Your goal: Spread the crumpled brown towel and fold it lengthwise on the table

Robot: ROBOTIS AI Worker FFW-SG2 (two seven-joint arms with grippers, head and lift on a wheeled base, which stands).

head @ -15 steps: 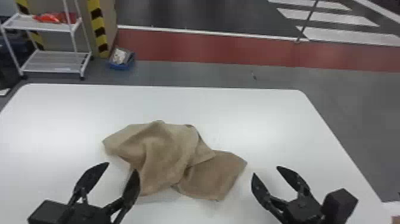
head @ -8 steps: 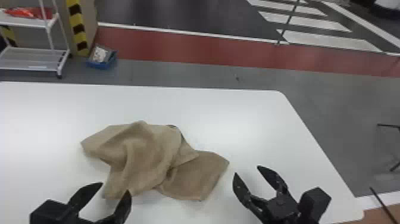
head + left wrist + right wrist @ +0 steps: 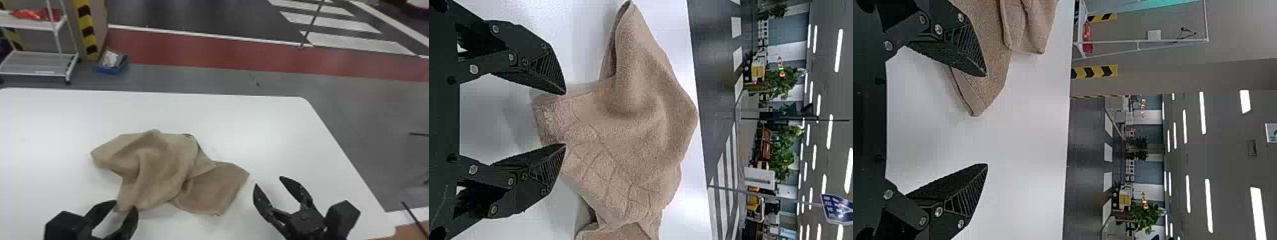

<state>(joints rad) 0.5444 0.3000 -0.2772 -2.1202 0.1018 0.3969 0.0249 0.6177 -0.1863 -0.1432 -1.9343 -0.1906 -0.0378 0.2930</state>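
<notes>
Our black two-fingered left claw (image 3: 125,204) and matching right claw (image 3: 268,181) gape empty; the crumpled brown cloth towel (image 3: 153,169) lies short of the smooth white counter's (image 3: 242,121) far edge. We should pinch its near hem shallowly before spreading. The head view gives its outline, the left wrist view its raised crossing lines (image 3: 610,154).

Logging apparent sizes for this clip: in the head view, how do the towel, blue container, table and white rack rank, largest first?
1. White table
2. Brown towel
3. White rack, partly cut off by the view's edge
4. Blue container
</notes>
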